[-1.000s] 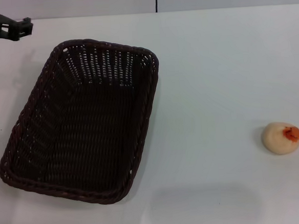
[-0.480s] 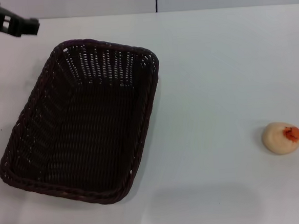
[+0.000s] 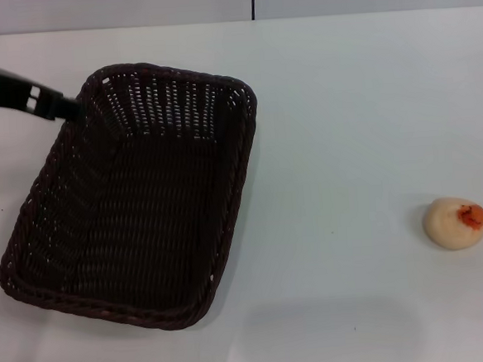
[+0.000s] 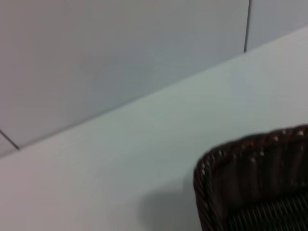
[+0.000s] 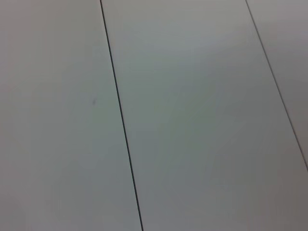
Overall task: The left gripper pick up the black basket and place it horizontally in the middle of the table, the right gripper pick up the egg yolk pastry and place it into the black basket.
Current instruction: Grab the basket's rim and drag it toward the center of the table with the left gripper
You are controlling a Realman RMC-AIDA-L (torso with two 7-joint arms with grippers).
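Note:
The black basket [image 3: 136, 213] stands on the white table [image 3: 344, 99] at the left, its long side running away from me and slightly askew. It holds nothing. My left gripper [image 3: 69, 108] comes in from the far left and its tip is at the basket's far left corner, against the rim. That corner of the basket also shows in the left wrist view [image 4: 250, 183]. The egg yolk pastry [image 3: 454, 222] lies on the table at the right, well apart from the basket. My right gripper is out of view.
A grey panelled wall [image 3: 130, 6] with dark seams runs behind the table's far edge. The right wrist view shows only such panels [image 5: 192, 120]. Bare white table lies between the basket and the pastry.
My left gripper has moved down and to the right, from above the table's far left corner to the basket's far left rim. The basket and the pastry have not moved.

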